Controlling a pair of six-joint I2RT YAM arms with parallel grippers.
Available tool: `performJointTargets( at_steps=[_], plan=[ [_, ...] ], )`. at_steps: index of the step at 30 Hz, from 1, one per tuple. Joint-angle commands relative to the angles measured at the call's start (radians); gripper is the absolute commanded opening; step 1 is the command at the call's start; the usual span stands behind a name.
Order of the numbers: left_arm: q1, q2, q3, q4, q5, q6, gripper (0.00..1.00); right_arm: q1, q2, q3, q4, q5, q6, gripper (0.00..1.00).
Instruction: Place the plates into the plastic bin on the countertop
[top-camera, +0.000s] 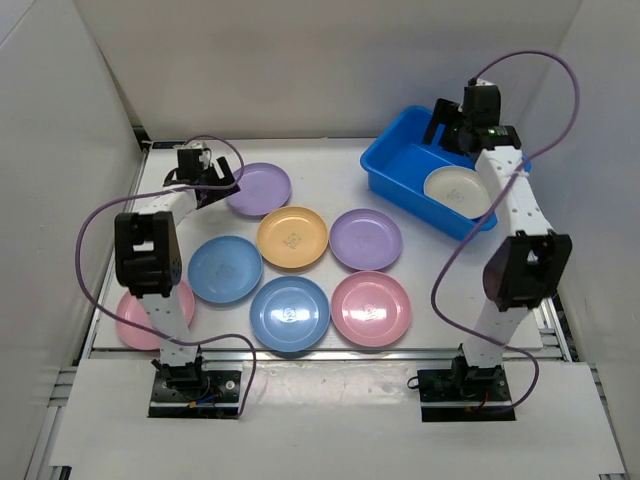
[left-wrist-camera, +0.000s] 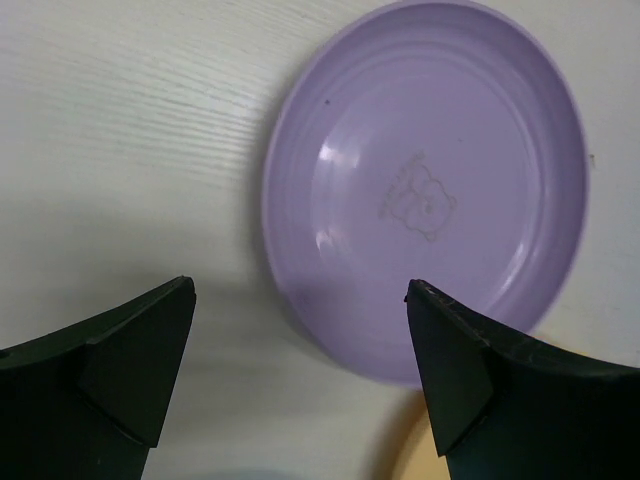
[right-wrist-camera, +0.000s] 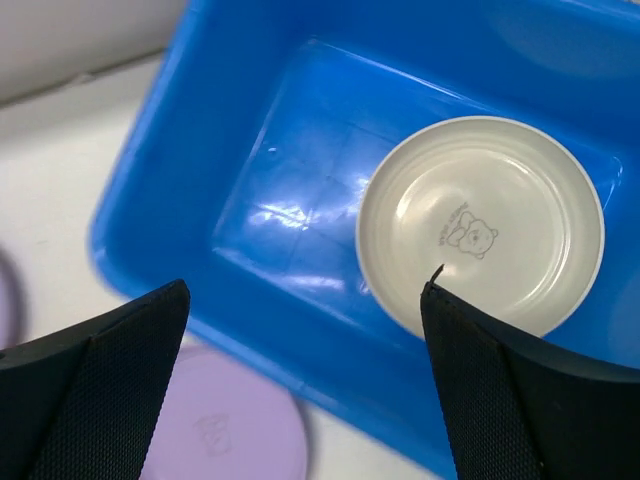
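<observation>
A blue plastic bin stands at the back right of the white countertop. One cream plate lies inside it, also shown in the right wrist view. My right gripper is open and empty above the bin. My left gripper is open and empty, low over the left rim of a purple plate, seen close in the left wrist view. Loose on the counter lie an orange plate, a second purple plate, two blue plates and two pink plates.
White walls close the back and both sides. The left arm's upright link partly covers the left pink plate. The right arm reaches over the bin's near right corner. Purple cables loop beside both arms.
</observation>
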Motion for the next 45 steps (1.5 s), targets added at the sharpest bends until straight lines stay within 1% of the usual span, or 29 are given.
performJointTargets(
  at_steps=[1, 4, 6, 9, 11, 15, 16, 17, 18, 19, 22, 24, 25, 27, 29, 31, 32, 33, 34, 36, 37, 38, 39, 41, 43, 45],
  plan=[
    [0.036, 0.091, 0.108, 0.047, 0.150, -0.002, 0.96, -0.013, -0.100, -0.094, 0.031, -0.100, 0.036, 0.99],
    [0.042, 0.172, 0.171, 0.050, 0.193, -0.004, 0.91, -0.010, -0.156, -0.160, 0.037, -0.103, 0.061, 0.99],
    [0.042, 0.210, 0.193, 0.044, 0.193, -0.004, 0.85, -0.016, -0.183, -0.192, 0.044, -0.100, 0.061, 0.99],
    [0.029, 0.253, 0.214, 0.044, 0.172, -0.014, 0.79, -0.013, -0.208, -0.235, 0.059, -0.097, 0.061, 0.99],
    [0.017, 0.278, 0.219, 0.044, 0.138, -0.011, 0.72, -0.016, -0.214, -0.248, 0.056, -0.091, 0.067, 0.99],
    [-0.001, 0.296, 0.219, 0.044, 0.092, -0.013, 0.35, -0.016, -0.208, -0.265, 0.019, -0.081, 0.079, 0.99],
    [-0.001, 0.296, 0.219, 0.044, 0.089, -0.013, 0.21, -0.016, -0.210, -0.272, 0.016, -0.091, 0.079, 0.99],
    [-0.001, 0.296, 0.220, 0.047, 0.092, -0.011, 0.14, -0.013, -0.208, -0.272, 0.013, -0.094, 0.079, 0.99],
    [-0.001, 0.296, 0.227, 0.044, 0.095, -0.005, 0.10, -0.017, -0.211, -0.272, 0.001, -0.091, 0.085, 0.98],
    [-0.001, 0.296, 0.233, 0.047, 0.092, 0.001, 0.10, -0.016, -0.214, -0.283, -0.016, -0.097, 0.088, 0.98],
    [-0.001, 0.284, 0.266, 0.047, 0.057, 0.006, 0.10, -0.013, -0.254, -0.315, 0.007, -0.112, 0.091, 0.98],
    [-0.001, 0.244, 0.297, 0.044, 0.034, -0.008, 0.10, -0.013, -0.288, -0.357, 0.022, -0.130, 0.085, 0.98],
    [-0.001, 0.235, 0.308, 0.047, 0.031, -0.011, 0.10, -0.013, -0.301, -0.369, 0.037, -0.176, 0.085, 0.98],
    [-0.001, 0.189, 0.337, 0.056, 0.049, -0.027, 0.10, -0.010, -0.325, -0.400, 0.059, -0.245, 0.070, 0.98],
    [-0.001, 0.119, 0.328, 0.081, 0.095, -0.042, 0.10, 0.009, -0.352, -0.426, 0.085, -0.291, 0.046, 0.98],
    [-0.001, 0.064, 0.281, 0.148, 0.132, -0.053, 0.10, 0.045, -0.369, -0.444, 0.129, -0.287, 0.036, 0.96],
    [-0.001, 0.006, 0.258, 0.167, 0.150, -0.059, 0.10, 0.061, -0.383, -0.461, 0.135, -0.293, 0.024, 0.96],
    [-0.001, -0.028, 0.233, 0.185, 0.193, -0.060, 0.10, 0.070, -0.389, -0.467, 0.148, -0.299, 0.018, 0.96],
    [-0.001, -0.053, 0.181, 0.229, 0.206, -0.066, 0.10, 0.082, -0.392, -0.472, 0.166, -0.301, 0.019, 0.96],
    [-0.001, -0.145, 0.123, 0.242, 0.239, -0.076, 0.10, 0.107, -0.392, -0.478, 0.191, -0.337, 0.012, 0.96],
    [-0.001, -0.176, 0.049, 0.248, 0.246, -0.082, 0.10, 0.110, -0.386, -0.475, 0.203, -0.357, 0.018, 0.96],
    [-0.050, -0.206, 0.015, 0.262, 0.241, -0.085, 0.10, 0.125, -0.380, -0.472, 0.221, -0.412, 0.015, 0.96],
    [-0.064, -0.268, -0.021, 0.265, 0.236, -0.083, 0.10, 0.134, -0.368, -0.461, 0.234, -0.436, 0.012, 0.96],
    [-0.099, -0.317, -0.119, 0.265, 0.206, -0.076, 0.10, 0.159, -0.355, -0.449, 0.252, -0.507, 0.006, 0.95],
    [-0.150, -0.386, -0.172, 0.265, 0.190, -0.079, 0.10, 0.205, -0.337, -0.429, 0.283, -0.529, -0.016, 0.95],
    [-0.199, -0.421, -0.236, 0.266, 0.168, -0.088, 0.10, 0.242, -0.326, -0.418, 0.298, -0.563, -0.022, 0.95]
  ],
)
